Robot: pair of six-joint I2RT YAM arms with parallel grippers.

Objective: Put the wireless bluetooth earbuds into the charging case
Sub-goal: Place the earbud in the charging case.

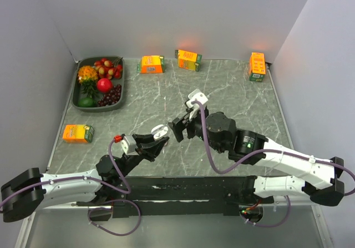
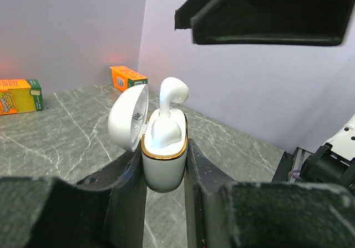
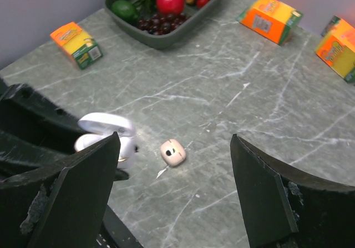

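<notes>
The left hand (image 2: 165,148) is reaching high over the desk (image 2: 66,131), pinching the white charging case (image 2: 163,173) upright, lid flipped open. One earbud (image 2: 165,132) is sitting in its well (a second earbud (image 2: 173,91) is standing proud). The right hand (image 3: 175,198) is hovering above, fingers spread.

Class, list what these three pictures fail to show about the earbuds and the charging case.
1. Left wrist view: the stem of the raised earbud is hidden inside the charging case, so its seating is unclear.
2. Right wrist view: the lid and a finger of the right gripper cover the case's sockets.
3. Top view: the raised earbud and the seated earbud are too small to see.
</notes>
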